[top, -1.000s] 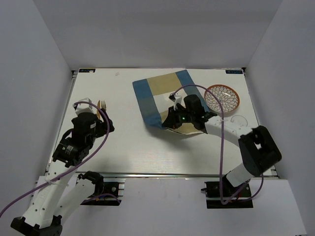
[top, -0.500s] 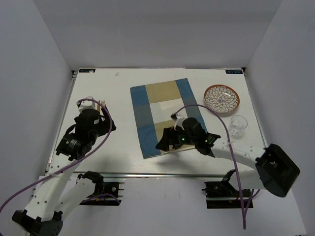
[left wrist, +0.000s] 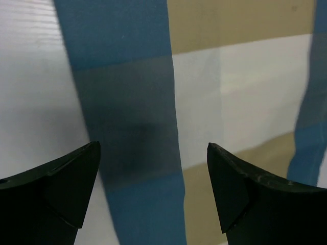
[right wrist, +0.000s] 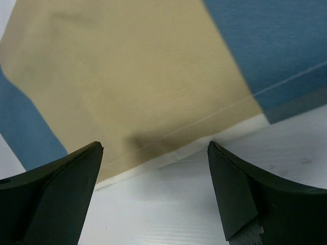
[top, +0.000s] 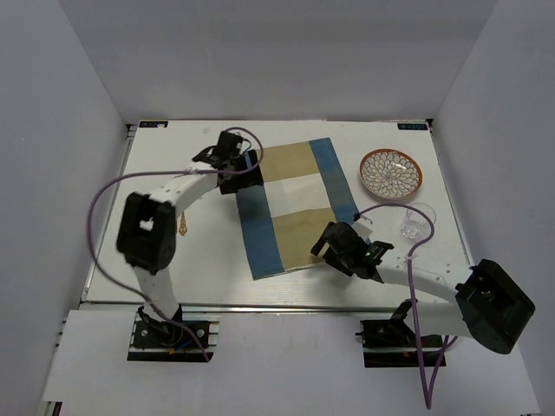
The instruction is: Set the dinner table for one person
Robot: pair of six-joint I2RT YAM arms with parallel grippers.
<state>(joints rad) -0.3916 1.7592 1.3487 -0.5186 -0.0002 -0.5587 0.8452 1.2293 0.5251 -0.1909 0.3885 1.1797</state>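
Note:
The dinner table (top: 208, 260) is a white top with a blue-and-tan striped placemat (top: 295, 208) lying flat at its middle. My left gripper (top: 243, 169) hovers open over the mat's far left part. In the left wrist view the left gripper (left wrist: 153, 189) has nothing in it, with the mat's blue stripe (left wrist: 133, 127) below it. My right gripper (top: 326, 248) stands open at the mat's near right edge. In the right wrist view the right gripper (right wrist: 153, 189) is empty over the tan hem (right wrist: 127, 92) and bare table (right wrist: 168, 214).
A patterned plate (top: 391, 172) sits at the far right, and a clear glass (top: 418, 221) stands just in front of it. A small gold fork (top: 183, 227) lies on the table to the left of the mat. Metal rails edge the tabletop.
The placemat went from bunched to spread flat. My right gripper opened, let go of it and drew back to its near edge. My left arm swung from the fork across to the mat.

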